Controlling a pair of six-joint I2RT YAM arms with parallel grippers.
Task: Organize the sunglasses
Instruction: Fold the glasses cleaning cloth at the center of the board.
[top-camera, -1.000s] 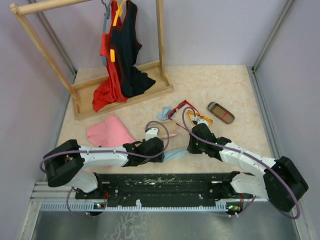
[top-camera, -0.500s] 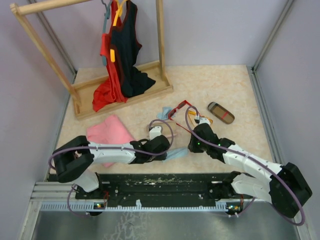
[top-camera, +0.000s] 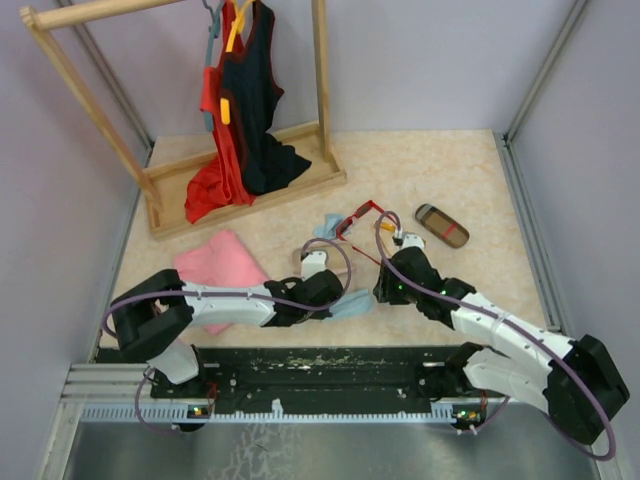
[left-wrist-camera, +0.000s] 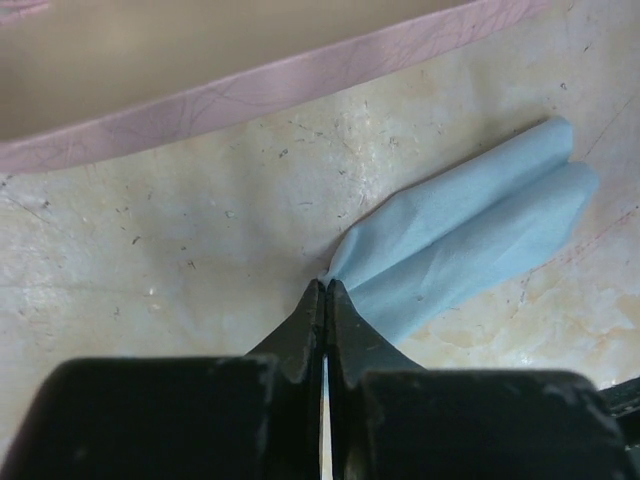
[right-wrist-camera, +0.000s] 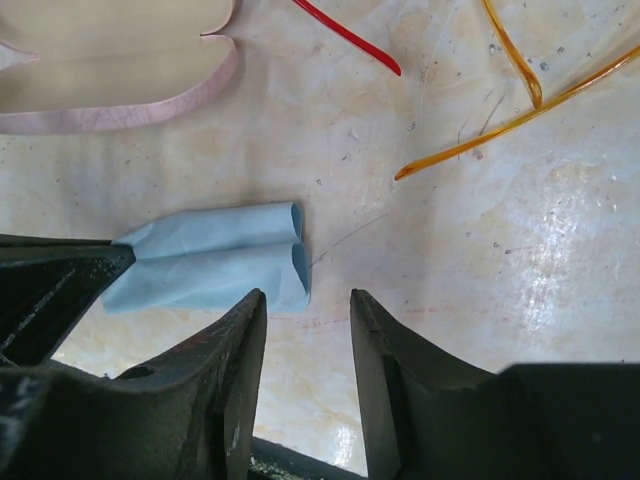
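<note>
The red-framed sunglasses (top-camera: 358, 215) lie open on the table behind my right arm; one red temple arm (right-wrist-camera: 350, 35) shows in the right wrist view. Of the orange-yellow sunglasses I see only thin temple arms (right-wrist-camera: 510, 120); in the top view my right arm hides most of them. My left gripper (left-wrist-camera: 327, 284) is shut on the corner of a folded light blue cloth (left-wrist-camera: 470, 240). My right gripper (right-wrist-camera: 308, 295) stands open just off the cloth's other end (right-wrist-camera: 215, 258), with nothing between its fingers.
An open pink case (right-wrist-camera: 110, 110) lies just behind the cloth. A brown red-striped case (top-camera: 441, 225) lies at the right. A second blue cloth (top-camera: 326, 226) lies by the red sunglasses. A pink garment (top-camera: 220, 262) lies left, and a wooden clothes rack (top-camera: 250, 190) stands behind.
My left arm has stretched to the right and its gripper has shut on the blue cloth. My right gripper has drawn slightly right of the cloth and stands open.
</note>
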